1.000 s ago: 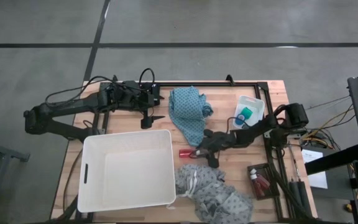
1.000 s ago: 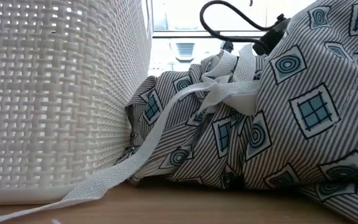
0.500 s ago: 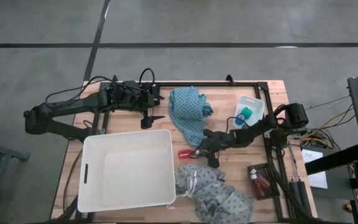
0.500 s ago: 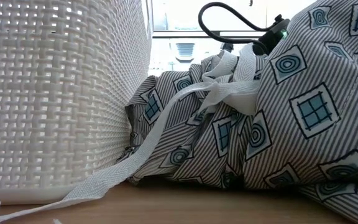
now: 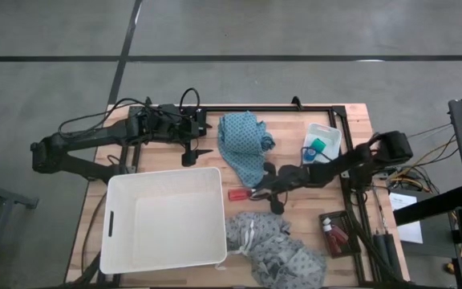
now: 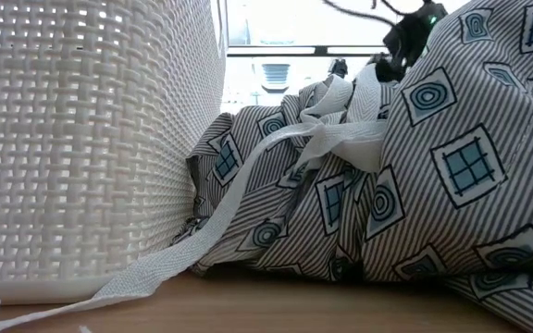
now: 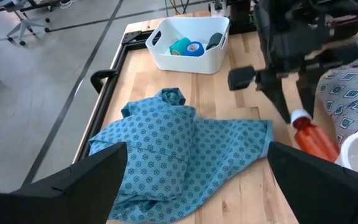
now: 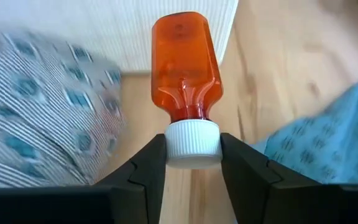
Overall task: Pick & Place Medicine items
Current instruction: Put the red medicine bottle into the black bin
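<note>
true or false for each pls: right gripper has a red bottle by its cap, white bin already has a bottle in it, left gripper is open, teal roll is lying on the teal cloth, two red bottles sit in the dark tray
1. The right gripper grips a red bottle by its white cap. True.
2. The big white bin already holds a bottle. False: its inside shows nothing in it.
3. The left gripper is open with nothing between its fingers. True.
4. The teal roll lies on the teal cloth. False: it sits in the small white tub, next to the blue piece.
5. Two red bottles sit in the dark tray. True.
</note>
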Tool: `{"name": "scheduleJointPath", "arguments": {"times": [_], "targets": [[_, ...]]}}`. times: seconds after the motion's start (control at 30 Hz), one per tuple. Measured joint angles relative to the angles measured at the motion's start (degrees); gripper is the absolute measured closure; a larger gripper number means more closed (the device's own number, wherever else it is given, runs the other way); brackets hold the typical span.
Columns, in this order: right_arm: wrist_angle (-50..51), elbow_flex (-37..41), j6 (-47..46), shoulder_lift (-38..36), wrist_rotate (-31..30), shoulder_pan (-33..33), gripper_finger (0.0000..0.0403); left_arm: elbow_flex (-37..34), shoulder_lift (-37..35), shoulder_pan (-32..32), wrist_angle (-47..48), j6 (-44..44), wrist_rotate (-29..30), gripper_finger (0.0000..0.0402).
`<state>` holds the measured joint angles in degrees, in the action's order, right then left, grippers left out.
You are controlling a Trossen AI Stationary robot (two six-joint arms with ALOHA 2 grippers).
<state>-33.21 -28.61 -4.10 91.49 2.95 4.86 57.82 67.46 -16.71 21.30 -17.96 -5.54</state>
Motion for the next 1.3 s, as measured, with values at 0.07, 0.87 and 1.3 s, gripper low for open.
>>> {"name": "scheduleJointPath", "arguments": {"times": [0.07, 0.87, 1.3], "targets": [[0.0, 0.2, -0.8, -2.6, -0.1, 0.0, 0.0273, 0.0, 0.0, 0.0, 0.0, 0.0, 0.0, 0.0009], [60.2, -14.1, -52.3, -28.4, -24.8, 17.4, 0.0271, 0.0, 0.0, 0.0, 1.4, 0.0, 0.0, 0.0009], [92.2, -31.8, -85.5, -15.4, -30.1, 32.2, 0.0271, 0.0, 0.0, 0.0, 1.4, 0.0, 0.0, 0.0009]]}}
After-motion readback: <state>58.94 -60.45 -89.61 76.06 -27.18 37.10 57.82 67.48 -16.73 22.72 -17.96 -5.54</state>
